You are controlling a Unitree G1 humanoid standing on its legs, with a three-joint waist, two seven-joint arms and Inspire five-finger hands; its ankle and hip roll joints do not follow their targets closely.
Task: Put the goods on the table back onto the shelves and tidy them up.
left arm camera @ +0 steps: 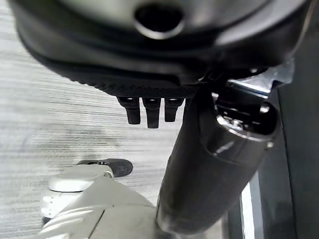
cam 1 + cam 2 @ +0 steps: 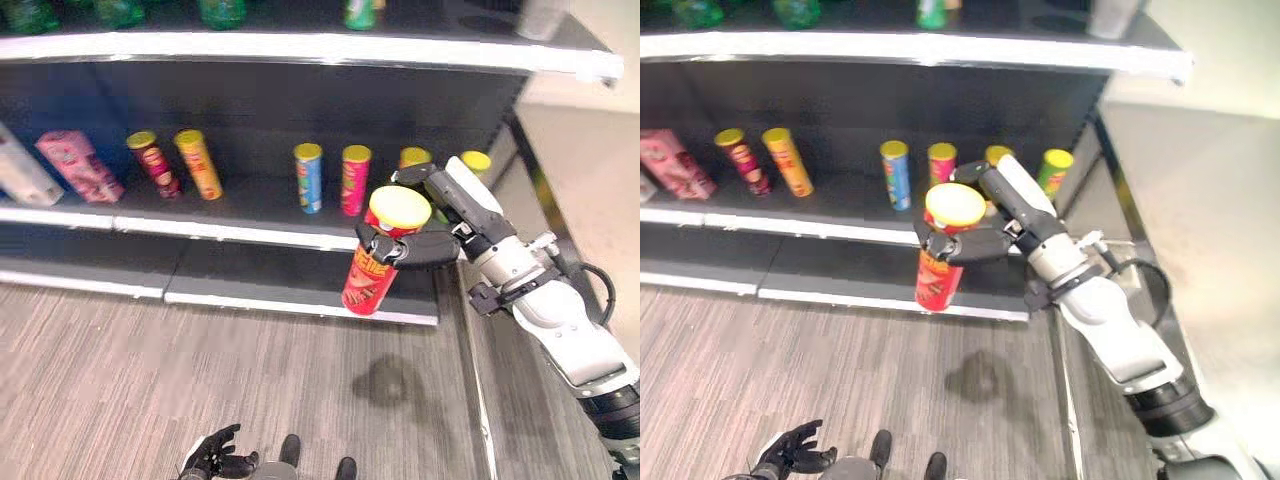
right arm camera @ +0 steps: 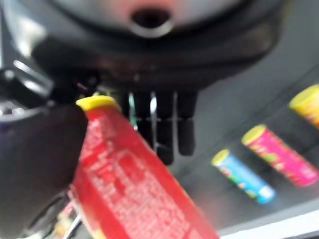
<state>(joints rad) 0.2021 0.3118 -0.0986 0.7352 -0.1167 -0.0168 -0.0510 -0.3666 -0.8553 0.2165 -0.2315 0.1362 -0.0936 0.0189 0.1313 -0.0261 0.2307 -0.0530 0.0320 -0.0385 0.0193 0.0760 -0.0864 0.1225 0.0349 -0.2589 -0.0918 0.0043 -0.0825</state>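
My right hand is shut on a red chip can with a yellow lid, gripping it just below the lid. The can hangs upright, slightly tilted, in front of the middle shelf, near its right end. In the right wrist view the red can lies between the thumb and the fingers. At my side, my left hand hangs with relaxed fingers and holds nothing.
On the middle shelf stand a blue can, a pink can and two yellow-lidded cans behind my hand. Further left are two tilted cans, a pink box and a white box. Green bottles stand on the top shelf.
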